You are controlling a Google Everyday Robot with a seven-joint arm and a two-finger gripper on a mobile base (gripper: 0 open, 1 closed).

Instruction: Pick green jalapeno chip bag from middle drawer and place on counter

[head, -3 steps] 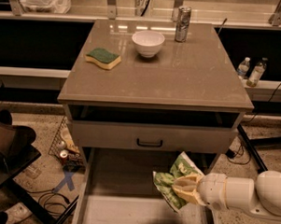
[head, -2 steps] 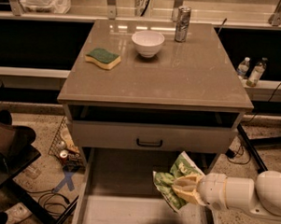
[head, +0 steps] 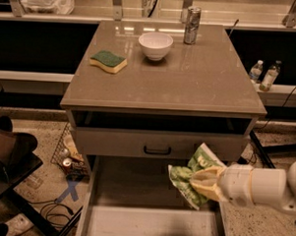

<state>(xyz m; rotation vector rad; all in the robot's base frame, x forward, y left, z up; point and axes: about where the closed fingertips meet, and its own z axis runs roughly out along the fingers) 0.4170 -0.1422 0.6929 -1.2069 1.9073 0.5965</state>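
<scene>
The green jalapeno chip bag [head: 191, 175] is a crumpled shiny green foil bag held in the air above the right side of the open middle drawer [head: 148, 223]. My gripper [head: 204, 183] reaches in from the right on a white arm and is shut on the bag's right edge. The bag hangs just below the grey drawer front with the black handle [head: 157, 150]. The counter [head: 189, 77] is the glossy grey-brown slab above and behind the bag.
On the counter stand a white bowl [head: 155, 45], a green-and-yellow sponge [head: 108, 61] and a silver can [head: 192, 25]. Two bottles [head: 264, 75] stand on a ledge at the right. Clutter and cables lie on the floor at the left.
</scene>
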